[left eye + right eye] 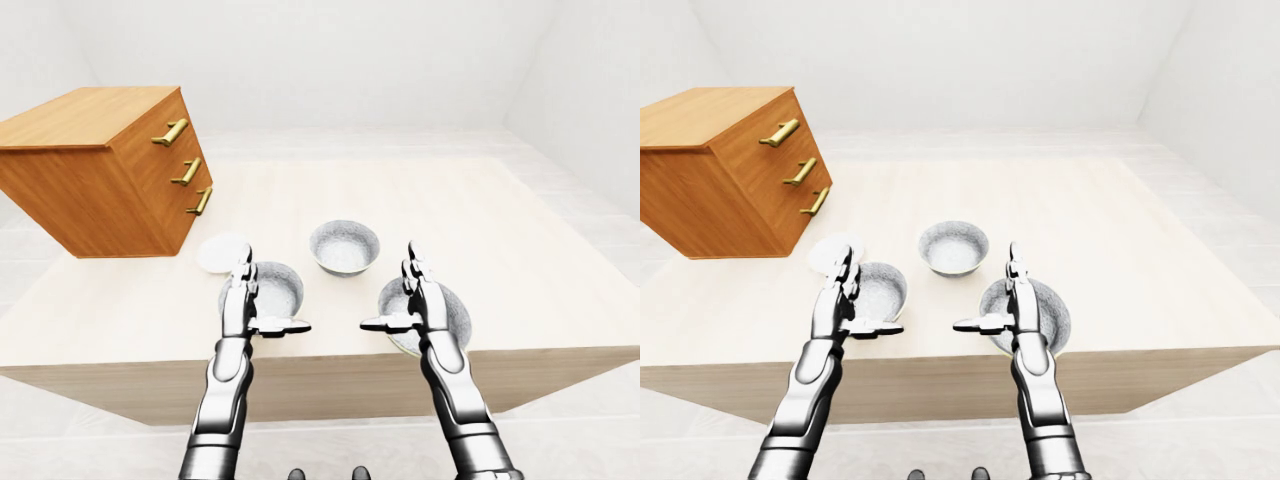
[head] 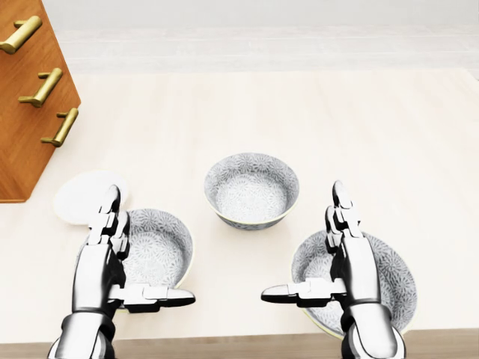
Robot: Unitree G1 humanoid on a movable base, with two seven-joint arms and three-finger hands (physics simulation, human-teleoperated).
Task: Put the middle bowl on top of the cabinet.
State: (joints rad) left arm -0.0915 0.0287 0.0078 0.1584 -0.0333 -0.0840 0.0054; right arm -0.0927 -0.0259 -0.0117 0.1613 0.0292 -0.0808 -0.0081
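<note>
1. Lowest in the head view, the silver three-finger left hand (image 2: 97,273) and right hand (image 2: 358,273) are held spread, nothing gripped.
2. Partly hidden behind them are the left grey patterned bowl (image 2: 161,247), the right grey patterned bowl (image 2: 393,277) and one white flat disc (image 2: 75,198).
3. The middle grey patterned bowl (image 2: 251,191), of three, is set uncovered at centre on the pale wooden table (image 2: 374,127).
4. At upper left the brown wooden cabinet (image 2: 22,142), with three brass handles (image 2: 42,87), is cut off.

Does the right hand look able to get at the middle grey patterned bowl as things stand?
Probably yes: the open right hand hangs over the rightmost bowl, and only bare light wooden table lies between it and the middle grey patterned bowl, up-left in the head view.
</note>
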